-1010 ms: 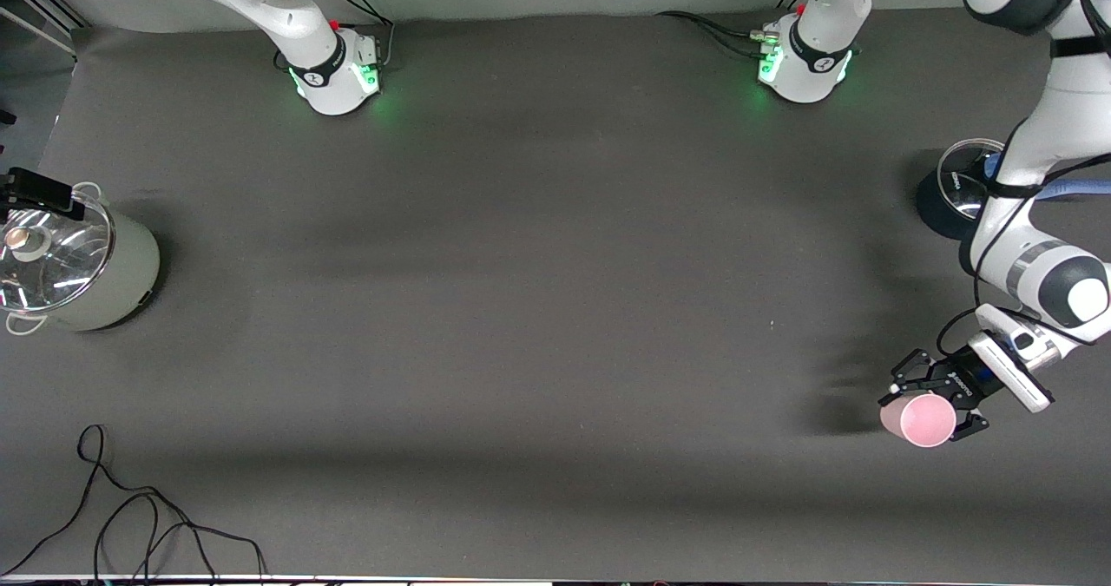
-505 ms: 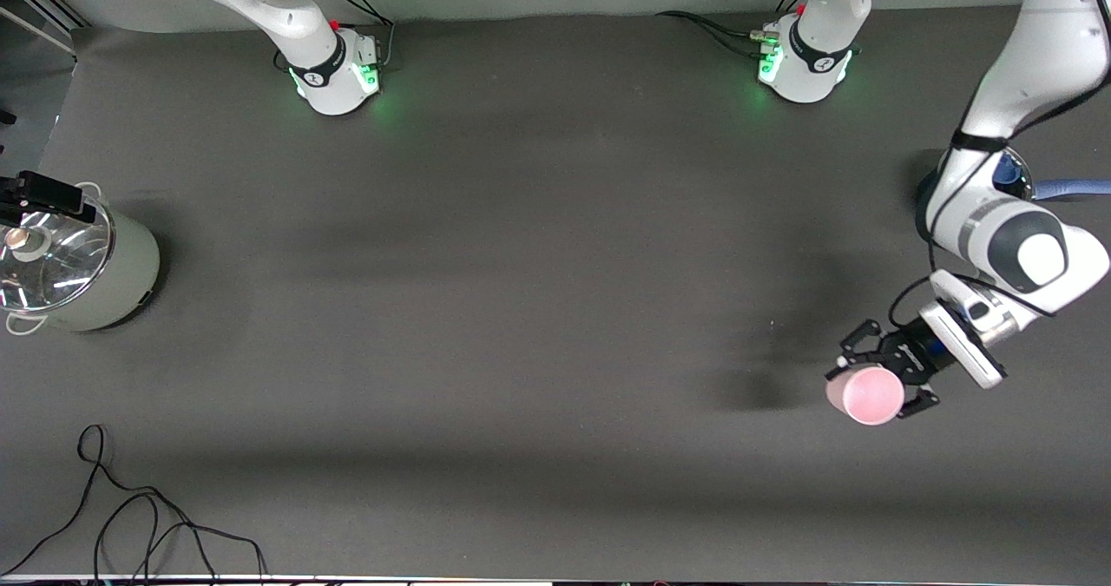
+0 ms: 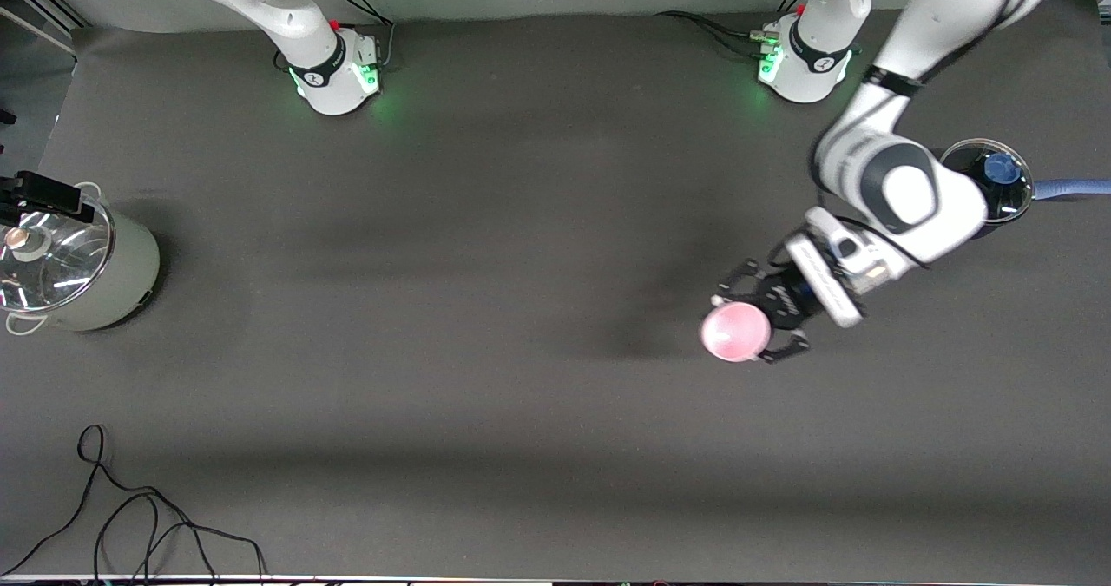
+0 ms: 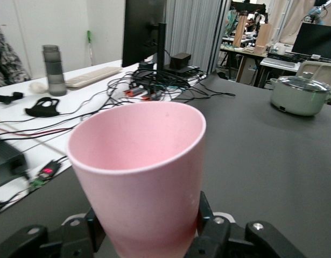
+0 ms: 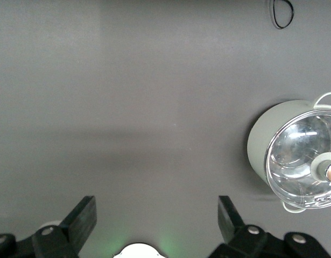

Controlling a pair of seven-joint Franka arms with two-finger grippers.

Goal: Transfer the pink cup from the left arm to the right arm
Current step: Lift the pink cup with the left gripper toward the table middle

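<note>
Left gripper (image 3: 758, 330), above the desk (image 3: 486, 308), clamps the pink cup (image 3: 735, 332) low: light, stiff, smooth; upper wall free. Right gripper (image 5: 157, 217) waits, spread, empty.

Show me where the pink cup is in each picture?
Front view: pink cup up in the air, held by the left gripper.
Left wrist view: cup fills the foreground.
Right wrist view: not in it.
Shared landmark: the pale green pot.

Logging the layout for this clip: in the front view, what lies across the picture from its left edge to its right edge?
Lidded grey-green pot → pink cup held in the left gripper → dark pot with a blue-knobbed lid.
</note>
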